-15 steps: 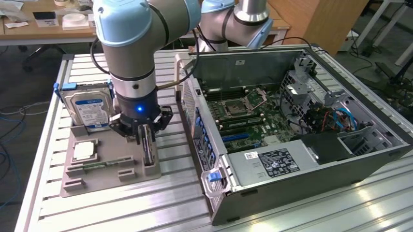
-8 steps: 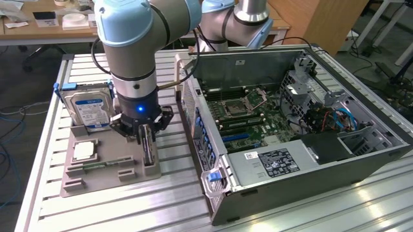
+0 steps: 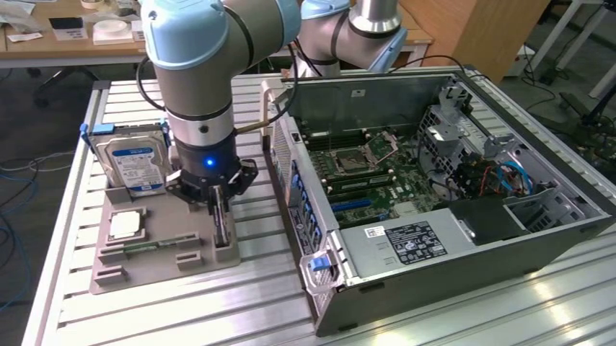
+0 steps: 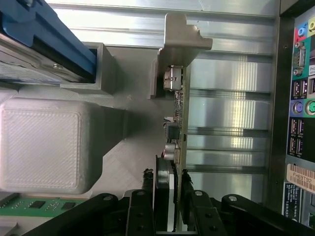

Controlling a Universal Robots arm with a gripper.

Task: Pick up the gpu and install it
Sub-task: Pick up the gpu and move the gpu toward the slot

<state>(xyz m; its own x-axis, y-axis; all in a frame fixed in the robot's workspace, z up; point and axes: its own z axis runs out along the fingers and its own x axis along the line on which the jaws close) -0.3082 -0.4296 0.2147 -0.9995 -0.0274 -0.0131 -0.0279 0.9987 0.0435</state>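
Hard drive (image 3: pixel 135 162): a silver box with a blue label, standing upright at the back of the tray, at the exterior view's left.
Tray (image 3: pixel 144 270): a matte grey-brown plastic holder with raised blocks and slots, resting on a ribbed aluminium table (image 3: pixel 144 317).
Processor (image 3: pixel 125 225): a pale square metal chip lying flat in the tray.
Memory stick (image 3: pixel 154 247): a narrow green strip lying in a groove just beside the processor.
Gripper (image 3: pixel 219 213): a black claw pointing straight down over the side of the tray nearest the case. Its jaws appear clamped on the gpu's upper edge, with one pad against each face.
Gpu (image 4: pixel 180 118): it stands on its long edge in a tray slot and is not yet lifted out. It is a thin dark board with small components on one face and a pale silvery metal bracket (image 4: pixel 179 39) at the far end.
Handling: probably light and stiff, but fragile. The safest hold is likely on the bare board faces near the middle, clear of components and edge contacts.
Computer case (image 3: pixel 539 245): an open dark metal tower lying on its side at the exterior view's right.
Motherboard (image 3: pixel 376 173): a green board, exposed inside the case.
Power supply (image 3: pixel 405 241): a grey metal box in the case.
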